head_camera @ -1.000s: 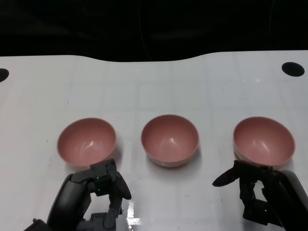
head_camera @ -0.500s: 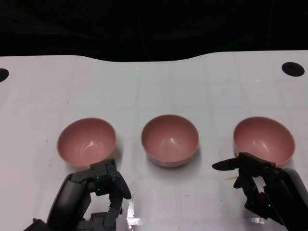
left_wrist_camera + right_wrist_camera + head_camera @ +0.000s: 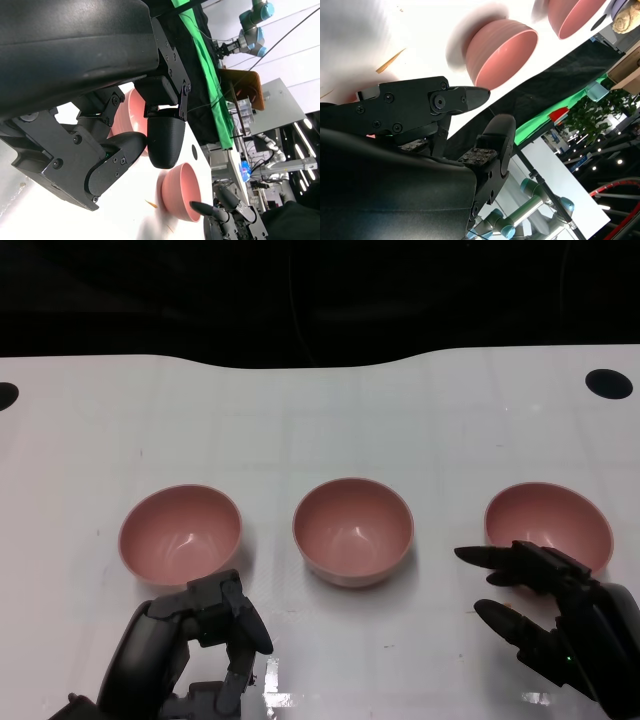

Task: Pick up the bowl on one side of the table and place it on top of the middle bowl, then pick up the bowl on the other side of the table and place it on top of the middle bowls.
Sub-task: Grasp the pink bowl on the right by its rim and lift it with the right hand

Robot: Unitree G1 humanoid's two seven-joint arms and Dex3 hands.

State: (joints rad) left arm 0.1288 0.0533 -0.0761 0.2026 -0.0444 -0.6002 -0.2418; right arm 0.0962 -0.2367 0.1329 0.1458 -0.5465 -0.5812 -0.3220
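Three pink bowls stand in a row in the head view: the left bowl (image 3: 180,532), the middle bowl (image 3: 352,530) and the right bowl (image 3: 548,525). My right hand (image 3: 545,615) hovers at the near left side of the right bowl with its fingers spread wide and nothing in them; one fingertip (image 3: 470,554) points toward the middle bowl. In the right wrist view a pink bowl (image 3: 502,50) lies just beyond the fingers. My left hand (image 3: 205,640) rests low in front of the left bowl, fingers loosely bent, holding nothing.
The white table (image 3: 320,420) has a curved far edge and a black round hole (image 3: 608,383) at the far right. Another dark hole (image 3: 5,395) sits at the far left edge. Bare table separates the bowls.
My right hand has spread its fingers, moving forward up to the right bowl's near side. The left hand and all three bowls have stayed put.
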